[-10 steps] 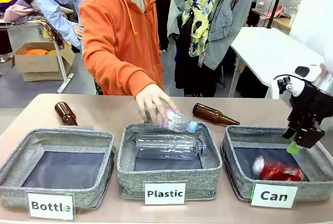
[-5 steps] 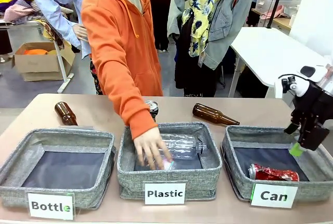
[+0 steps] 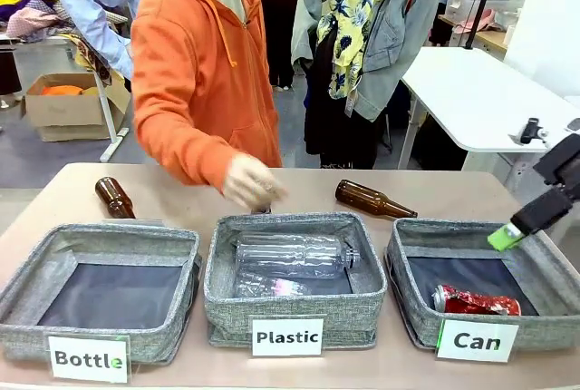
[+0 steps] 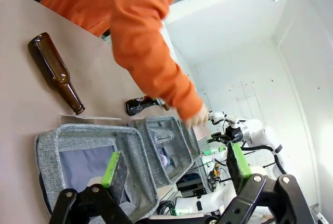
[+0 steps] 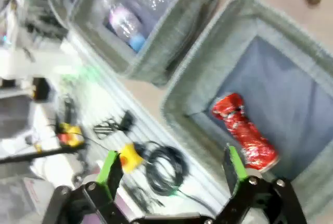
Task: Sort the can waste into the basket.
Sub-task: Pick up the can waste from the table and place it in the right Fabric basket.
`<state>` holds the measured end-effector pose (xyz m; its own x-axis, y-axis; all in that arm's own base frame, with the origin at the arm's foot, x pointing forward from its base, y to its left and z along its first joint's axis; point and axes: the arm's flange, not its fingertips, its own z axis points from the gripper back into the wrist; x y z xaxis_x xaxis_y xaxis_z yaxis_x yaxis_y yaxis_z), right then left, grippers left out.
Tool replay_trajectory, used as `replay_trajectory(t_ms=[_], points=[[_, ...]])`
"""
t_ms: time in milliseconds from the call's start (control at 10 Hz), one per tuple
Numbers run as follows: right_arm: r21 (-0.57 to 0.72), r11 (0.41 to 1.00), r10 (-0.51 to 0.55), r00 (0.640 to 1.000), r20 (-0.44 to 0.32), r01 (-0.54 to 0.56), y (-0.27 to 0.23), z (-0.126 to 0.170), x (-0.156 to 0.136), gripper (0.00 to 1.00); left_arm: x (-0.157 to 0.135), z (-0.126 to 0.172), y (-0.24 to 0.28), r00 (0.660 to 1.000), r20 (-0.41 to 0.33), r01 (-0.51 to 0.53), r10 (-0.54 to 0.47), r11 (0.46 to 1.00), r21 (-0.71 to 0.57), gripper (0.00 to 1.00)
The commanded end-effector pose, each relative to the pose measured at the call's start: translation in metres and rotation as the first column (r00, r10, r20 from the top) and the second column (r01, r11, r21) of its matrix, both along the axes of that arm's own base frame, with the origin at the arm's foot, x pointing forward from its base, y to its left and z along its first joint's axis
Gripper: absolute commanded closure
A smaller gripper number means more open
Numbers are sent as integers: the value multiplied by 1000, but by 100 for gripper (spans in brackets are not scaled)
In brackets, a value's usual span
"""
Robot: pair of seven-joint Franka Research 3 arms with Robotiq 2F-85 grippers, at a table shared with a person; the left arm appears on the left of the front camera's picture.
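1 red crushed can (image 3: 476, 300) is lying flat on the floor of the Can basket (image 3: 412, 316) near its front wall, right gripper (image 5: 171, 168) above that basket with jaws wide and empty, left gripper (image 4: 174, 164) off to the side of the Bottle basket (image 4: 49, 156), jaws wide, also empty.

The left gripper (image 4: 174, 160) and right gripper (image 5: 172, 162) are black with green pads (image 4: 111, 168); the person (image 3: 204, 73) wears an orange hooded sweatshirt.
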<state>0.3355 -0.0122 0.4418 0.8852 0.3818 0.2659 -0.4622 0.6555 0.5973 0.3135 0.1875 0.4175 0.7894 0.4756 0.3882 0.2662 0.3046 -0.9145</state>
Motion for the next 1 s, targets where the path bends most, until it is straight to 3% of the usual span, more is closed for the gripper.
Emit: replay_trajectory(t_ms=[0,100,200,400,500,600,900], points=[[392,775,-392,864,-315,495,-13,7,12,0,0,-1,0,1000,22,7,-8,1000,5,0],[480,686,-362,828,-427,547,-29,7,13,0,0,-1,0,1000,22,7,-8,1000,5,0],[528,613,-362,803,-473,588,-38,4,13,0,0,-1,0,1000,22,7,-8,1000,5,0],[546,573,-399,789,-467,612,-40,-2,19,0,0,-1,0,1000,22,7,-8,1000,5,0],[500,574,-472,761,-445,649,-35,-5,27,0,0,-1,0,1000,22,7,-8,1000,5,0],[458,736,-310,850,-426,498,-52,-3,15,0,0,-1,0,1000,22,7,-8,1000,5,0],[458,736,-310,850,-426,498,-52,-3,15,0,0,-1,0,1000,22,7,-8,1000,5,0]])
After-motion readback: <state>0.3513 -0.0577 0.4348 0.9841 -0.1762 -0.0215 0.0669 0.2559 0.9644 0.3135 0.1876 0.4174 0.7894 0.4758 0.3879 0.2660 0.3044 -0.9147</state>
